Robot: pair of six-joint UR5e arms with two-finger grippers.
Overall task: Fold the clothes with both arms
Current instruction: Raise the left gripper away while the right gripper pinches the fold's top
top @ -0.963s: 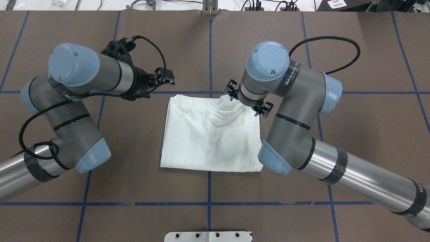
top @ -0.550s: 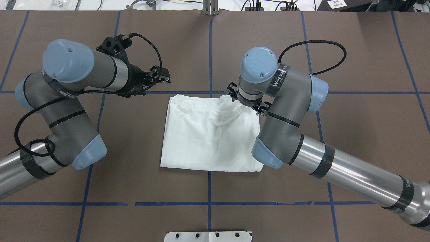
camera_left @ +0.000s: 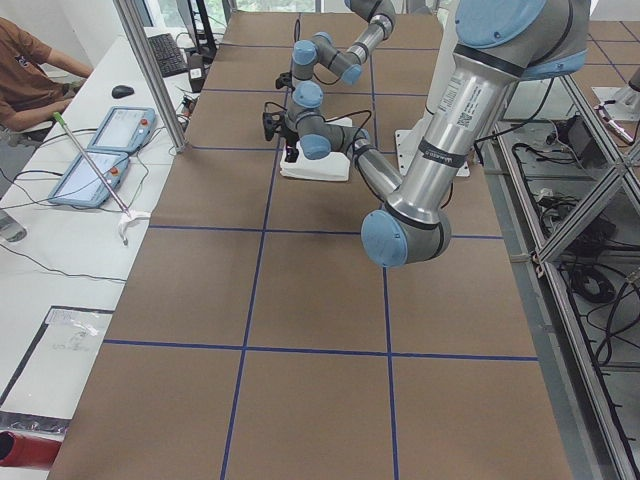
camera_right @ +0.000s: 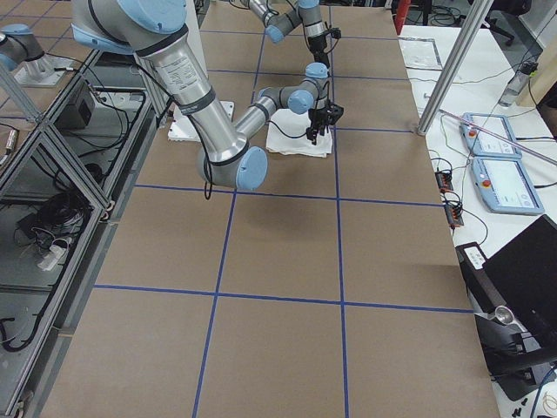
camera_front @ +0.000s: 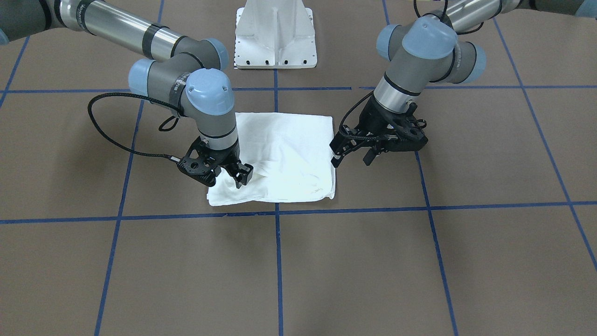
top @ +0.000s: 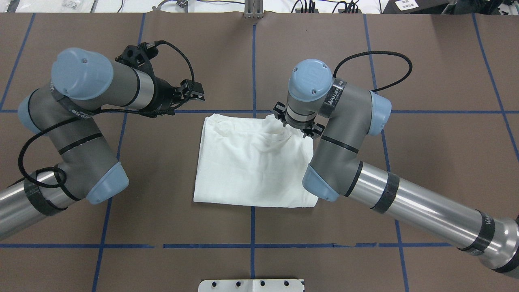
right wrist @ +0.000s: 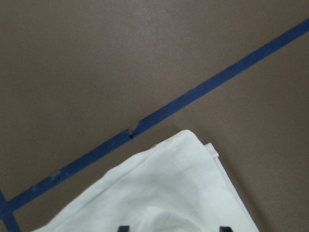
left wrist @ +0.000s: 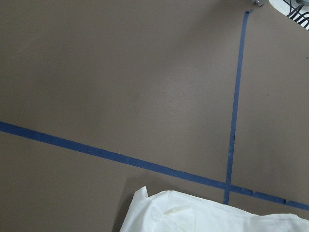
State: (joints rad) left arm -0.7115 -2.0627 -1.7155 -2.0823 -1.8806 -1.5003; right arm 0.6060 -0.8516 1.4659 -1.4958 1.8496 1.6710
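The clothes [top: 251,162] lie as one white folded rectangle at the table's middle, plain side up, wrinkled near the far right corner. My right gripper [camera_front: 228,179] stands over that corner, pointing down. In the right wrist view its fingertips [right wrist: 123,227] sit wide apart, open, with the clothes [right wrist: 169,193] spread below them. My left gripper [top: 197,92] hovers open just off the far left corner, touching no fabric. The left wrist view shows only that corner of the clothes [left wrist: 203,217] and bare table. From the front, the clothes [camera_front: 289,149] lie between both arms.
Blue tape lines [top: 253,65] grid the brown table. The white pedestal base [camera_front: 275,37] stands at the robot's edge. A side bench with tablets [camera_left: 95,165] and a seated person [camera_left: 30,70] runs along the table's far edge.
The right arm's elbow and upper joints swung left and in toward the shirt, while its gripper stayed at the far right corner. The left arm drew back slightly to the left.
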